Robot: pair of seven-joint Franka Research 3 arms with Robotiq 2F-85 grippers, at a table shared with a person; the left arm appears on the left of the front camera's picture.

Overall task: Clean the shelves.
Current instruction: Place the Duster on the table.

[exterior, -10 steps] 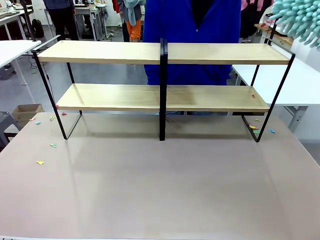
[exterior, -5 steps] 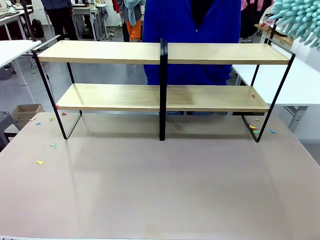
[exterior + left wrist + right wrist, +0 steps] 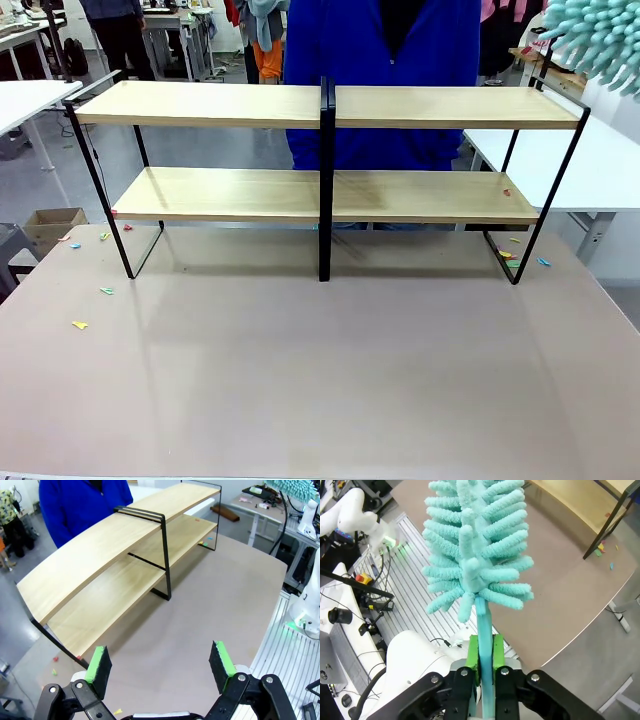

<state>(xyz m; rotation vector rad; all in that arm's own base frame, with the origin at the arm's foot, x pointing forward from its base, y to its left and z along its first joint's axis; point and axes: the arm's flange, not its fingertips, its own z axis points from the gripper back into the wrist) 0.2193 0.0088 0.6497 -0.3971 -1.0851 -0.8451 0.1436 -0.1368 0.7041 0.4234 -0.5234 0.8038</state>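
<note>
Nothing on the table has shifted since the earlier front frames: the shelves sit where they were, the scraps lie in the same spots, and the duster head hangs at the same top right corner.

Nearest, in the left wrist view, the left gripper (image 3: pixel 158 666) hovers above the table (image 3: pixel 210 610) with its green-padded fingers (image 3: pixel 98 664) spread wide and nothing between them. In the right wrist view, the right gripper (image 3: pixel 482 652) is clenched on the thin teal handle of a duster (image 3: pixel 477 555), whose fluffy teal head stands up from the pads, over the table's edge.

Across the front view, the bare grey-brown table (image 3: pixel 320 370) stretches to the shelves (image 3: pixel 327 190), which stand on its far half, running from left to right. Both light-wood boards sit level in the black frame, with the centre post near the middle. A small red scrap (image 3: pixel 506 192) lies on the lower board near its right end. More coloured scraps (image 3: pixel 80 324) lie on the table by the left leg, and others (image 3: pixel 510 256) by the right leg.

Behind the shelves stands a person in a blue top (image 3: pixel 383 70), close to the far edge. The duster head (image 3: pixel 596 35) shows at the upper right, above the shelves' right end.
</note>
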